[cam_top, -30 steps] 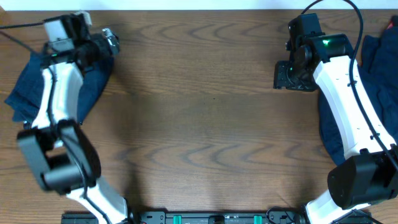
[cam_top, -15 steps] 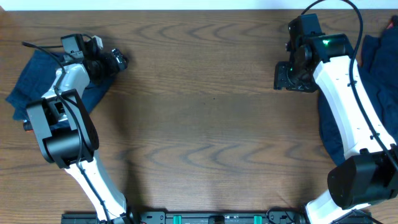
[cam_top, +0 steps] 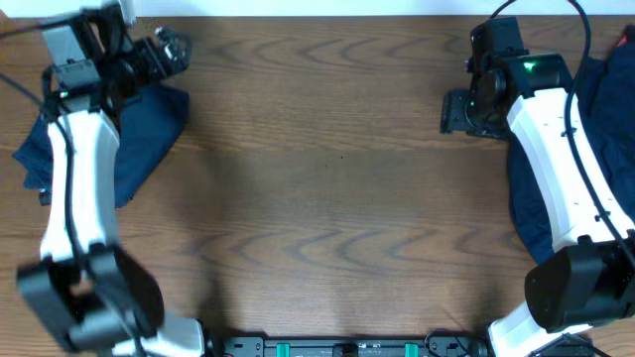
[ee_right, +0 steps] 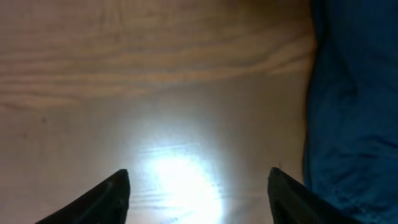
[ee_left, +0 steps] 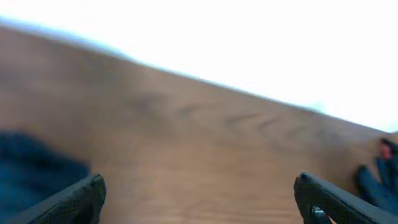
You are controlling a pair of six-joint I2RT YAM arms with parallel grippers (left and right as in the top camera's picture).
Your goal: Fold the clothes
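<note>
A dark navy garment (cam_top: pixel 139 139) lies folded at the table's far left, partly under my left arm; its blurred edge shows in the left wrist view (ee_left: pixel 34 171). A second navy garment (cam_top: pixel 595 119) lies crumpled at the right edge, partly under my right arm, and shows in the right wrist view (ee_right: pixel 354 106). My left gripper (cam_top: pixel 169 55) is open and empty above the table, just beyond the left garment's far corner; it also shows in the left wrist view (ee_left: pixel 199 193). My right gripper (cam_top: pixel 458 111) is open and empty over bare wood, left of the right garment; it also shows in the right wrist view (ee_right: pixel 199 193).
The wooden table (cam_top: pixel 327 178) spans the view. A small red object (cam_top: pixel 627 40) sits at the far right edge, and a blurred trace of it appears in the left wrist view (ee_left: pixel 387 149). A black rail (cam_top: pixel 327 347) runs along the front edge.
My left arm has swung and its gripper has moved up toward the table's far left corner, away from the left garment. The right arm has shifted slightly.
</note>
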